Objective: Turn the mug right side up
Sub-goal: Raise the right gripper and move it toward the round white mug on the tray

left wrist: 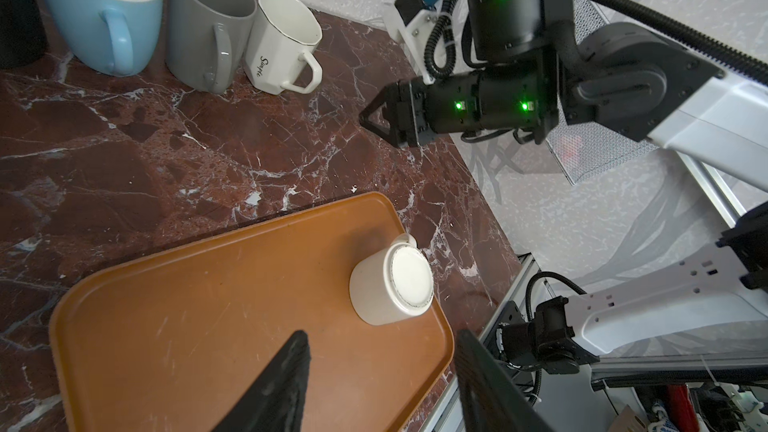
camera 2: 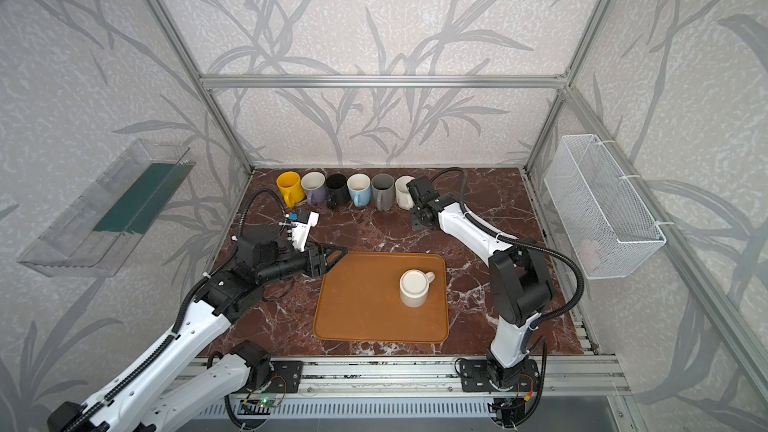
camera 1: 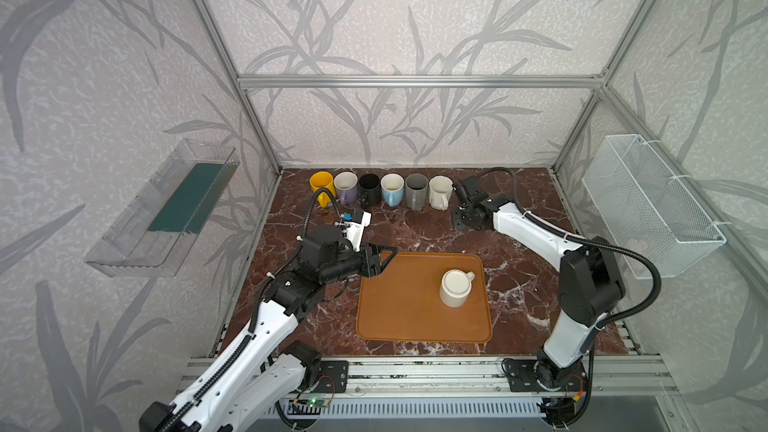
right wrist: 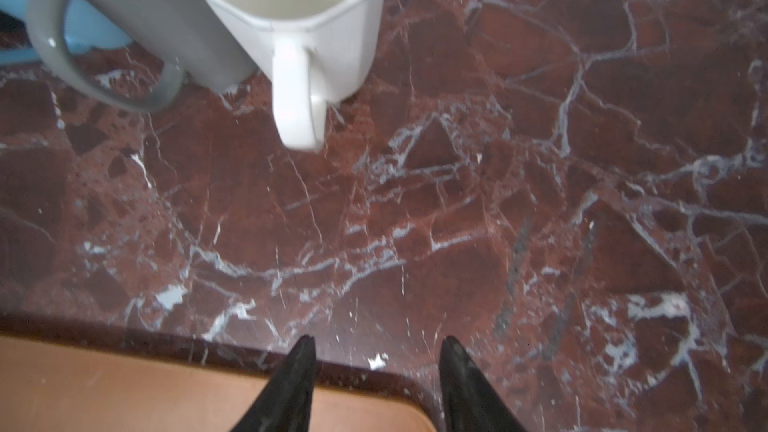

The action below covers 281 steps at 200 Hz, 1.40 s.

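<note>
mug point(camera 1: 456, 288) sits bottom-up on the tray point(camera 1: 395, 322), left gripper point(camera 1: 388, 259) and right gripper point(right wrist: 379, 342) both parted and empty, looks like the approach, next grip its wall and flip.

Row of six upright mugs point(camera 1: 392, 189), far edge of marble tabletop point(camera 1: 415, 231), orange tray point(camera 1: 399, 309), wire basket point(camera 1: 648, 201), clear bin point(camera 1: 137, 238)

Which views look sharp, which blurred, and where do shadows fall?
Right wrist view: soft all over, the white mug and grey mug smeared. Left wrist view: crisp, a soft shadow beside the upside-down mug on the tray. Both top views: sharp, evenly lit.
</note>
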{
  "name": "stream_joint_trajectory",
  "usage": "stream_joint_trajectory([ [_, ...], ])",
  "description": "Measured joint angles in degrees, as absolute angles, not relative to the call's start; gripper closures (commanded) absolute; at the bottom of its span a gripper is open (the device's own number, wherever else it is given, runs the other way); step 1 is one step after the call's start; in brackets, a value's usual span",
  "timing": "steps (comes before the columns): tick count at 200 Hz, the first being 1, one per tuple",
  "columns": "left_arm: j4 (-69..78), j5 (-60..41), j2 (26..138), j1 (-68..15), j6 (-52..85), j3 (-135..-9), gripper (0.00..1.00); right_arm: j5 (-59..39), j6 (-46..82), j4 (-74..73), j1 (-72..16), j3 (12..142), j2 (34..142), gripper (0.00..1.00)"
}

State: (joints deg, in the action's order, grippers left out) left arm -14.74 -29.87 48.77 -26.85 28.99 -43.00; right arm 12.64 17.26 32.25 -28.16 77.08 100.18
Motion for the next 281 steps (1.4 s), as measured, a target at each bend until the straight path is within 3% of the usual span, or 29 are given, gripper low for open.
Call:
stream_joint_trajectory([
  [129,-8.5,-30.3,55.0,-27.9,29.1,-42.2,0.42,4.1,16.6,32.9,-29.7,54.0,88.1,0.58],
  [281,-10.1,-28.5,55.1,-29.2,28.1,-42.2,0.42,6.0,28.8,43.1,-51.4,45.5,73.8,0.63],
])
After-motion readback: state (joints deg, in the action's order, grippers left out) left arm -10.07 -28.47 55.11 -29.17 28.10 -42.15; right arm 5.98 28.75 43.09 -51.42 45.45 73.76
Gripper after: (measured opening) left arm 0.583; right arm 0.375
